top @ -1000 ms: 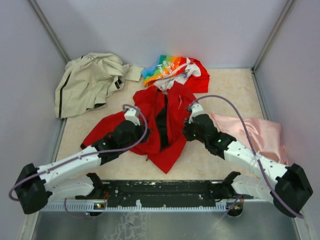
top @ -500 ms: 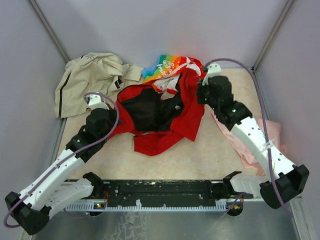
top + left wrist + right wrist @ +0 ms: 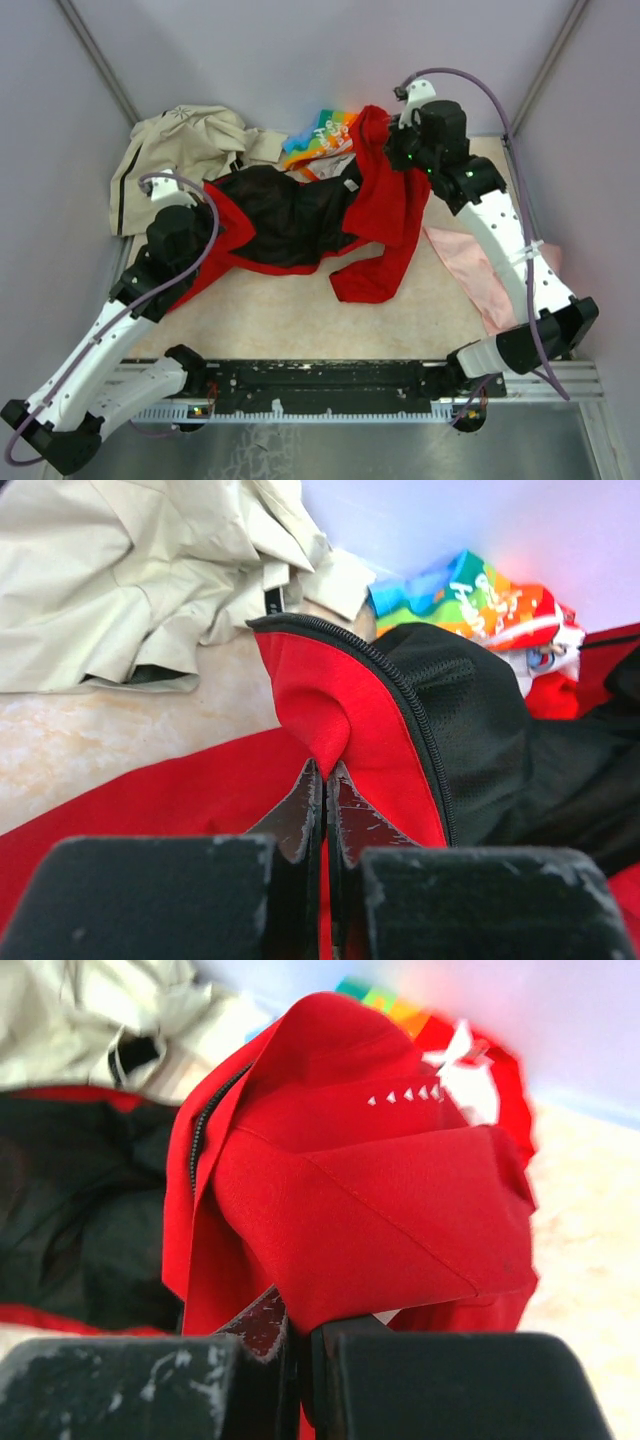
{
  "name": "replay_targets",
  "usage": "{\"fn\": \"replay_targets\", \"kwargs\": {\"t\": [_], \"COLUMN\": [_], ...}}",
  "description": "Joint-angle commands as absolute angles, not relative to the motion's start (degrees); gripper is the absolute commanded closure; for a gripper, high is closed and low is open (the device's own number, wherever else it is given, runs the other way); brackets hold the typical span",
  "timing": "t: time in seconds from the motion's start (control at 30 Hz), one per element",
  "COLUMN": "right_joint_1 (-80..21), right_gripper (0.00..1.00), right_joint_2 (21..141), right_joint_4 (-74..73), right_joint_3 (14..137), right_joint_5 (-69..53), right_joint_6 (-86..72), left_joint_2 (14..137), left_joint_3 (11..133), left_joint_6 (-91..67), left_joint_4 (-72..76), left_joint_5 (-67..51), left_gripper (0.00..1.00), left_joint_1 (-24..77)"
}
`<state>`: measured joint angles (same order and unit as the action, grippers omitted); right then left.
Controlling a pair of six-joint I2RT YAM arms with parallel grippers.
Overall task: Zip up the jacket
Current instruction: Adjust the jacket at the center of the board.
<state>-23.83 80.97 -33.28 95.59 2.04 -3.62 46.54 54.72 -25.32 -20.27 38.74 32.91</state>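
Note:
The red jacket (image 3: 385, 215) is stretched open across the back of the table, its black lining (image 3: 285, 215) facing up. My left gripper (image 3: 327, 772) is shut on a fold of its red front edge beside the dark zipper (image 3: 415, 715), at the jacket's left end (image 3: 215, 225). My right gripper (image 3: 292, 1315) is shut on red cloth of the jacket's other side, lifted near the back wall (image 3: 385, 135). Small white logo marks (image 3: 405, 1095) show on that raised fold. A red sleeve (image 3: 370, 280) hangs down onto the table.
A beige jacket (image 3: 180, 160) lies at the back left, touching the red one. A rainbow-and-white printed garment (image 3: 325, 135) sits behind it at the wall. A pink cloth (image 3: 480, 275) lies at the right under my right arm. Enclosure walls (image 3: 60, 150) stand close on three sides.
Both arms have swung apart and toward the back, each holding the jacket. The jacket went from a bunched heap in the middle to spread wide with its lining showing.

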Motion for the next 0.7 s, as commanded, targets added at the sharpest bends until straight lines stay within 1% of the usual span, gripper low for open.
{"fn": "replay_targets", "kwargs": {"t": [0.0, 0.13, 0.27, 0.4, 0.57, 0.67], "right_joint_1": [-23.6, -23.6, -23.6, -24.5, -28.6, -31.4], "right_gripper": [1.00, 1.00, 1.00, 0.90, 0.68, 0.59], "right_joint_2": [81.4, 80.7, 80.5, 80.8, 78.7, 75.7], "right_joint_4": [-29.8, -25.5, -21.4, -19.1, -18.8, -18.8], "right_joint_3": [88.3, 79.3, 71.9, 67.3, 64.2, 62.1], "right_joint_5": [-7.6, -12.0, -12.9, -10.8, -3.3, 1.2], "right_joint_6": [-5.0, -6.9, -8.6, -9.3, -9.2, -9.8], "left_joint_2": [48.8, 50.1, 49.3, 50.5, 53.7, 55.4], "left_joint_3": [56.0, 54.1, 49.4, 46.6, 42.3, 40.8], "left_joint_6": [-23.9, -25.3, -26.6, -28.2, -28.0, -28.7], "left_joint_4": [-21.6, -21.7, -17.4, -15.8, -11.7, -10.3], "left_joint_5": [30.2, 23.5, 17.6, 14.7, 9.5, 6.8], "left_gripper": [1.00, 1.00, 1.00, 1.00, 1.00, 1.00], "left_joint_1": [32.5, 32.6, 32.6, 32.5, 32.5, 32.5]}}
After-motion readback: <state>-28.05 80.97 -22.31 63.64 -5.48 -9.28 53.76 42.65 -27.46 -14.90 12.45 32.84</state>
